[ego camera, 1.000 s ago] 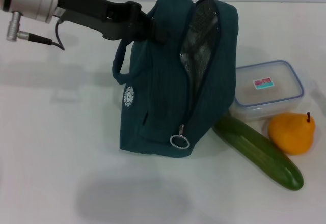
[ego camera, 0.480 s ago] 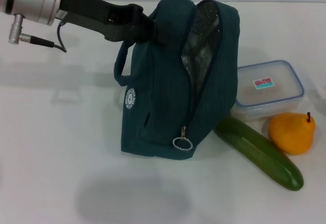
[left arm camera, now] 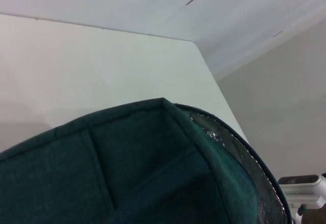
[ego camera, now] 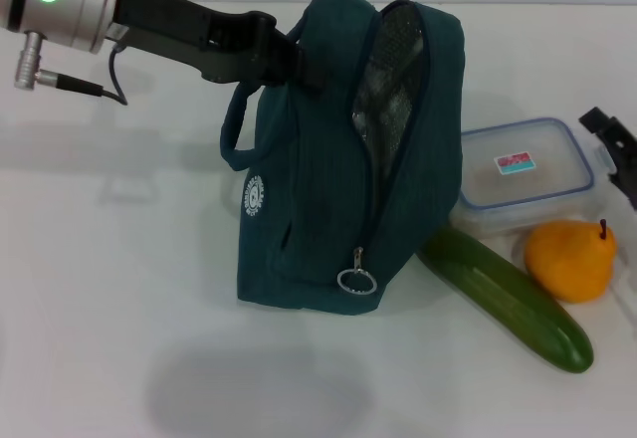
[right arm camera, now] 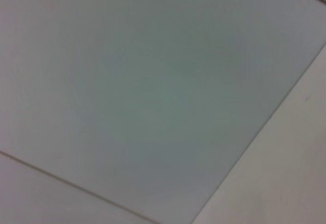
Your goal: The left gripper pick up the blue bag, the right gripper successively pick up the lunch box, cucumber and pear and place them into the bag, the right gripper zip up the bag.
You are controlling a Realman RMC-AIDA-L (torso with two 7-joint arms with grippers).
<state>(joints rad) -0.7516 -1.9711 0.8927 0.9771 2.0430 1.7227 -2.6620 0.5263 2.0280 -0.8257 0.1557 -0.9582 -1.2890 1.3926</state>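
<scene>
My left gripper (ego camera: pixel 295 58) clamps the blue bag (ego camera: pixel 348 159) at its top mid-bench; my right gripper (ego camera: pixel 614 149), finger state unclear, is at the right edge beside the lunch box (ego camera: pixel 523 174).

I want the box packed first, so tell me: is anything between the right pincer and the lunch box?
Nothing visible. The right pincer sits at the table's right edge, just beside the lunch box, with bare table between. The pear and cucumber lie nearer the robot, out of that path. The left pincer holds the blue bag upright.
</scene>
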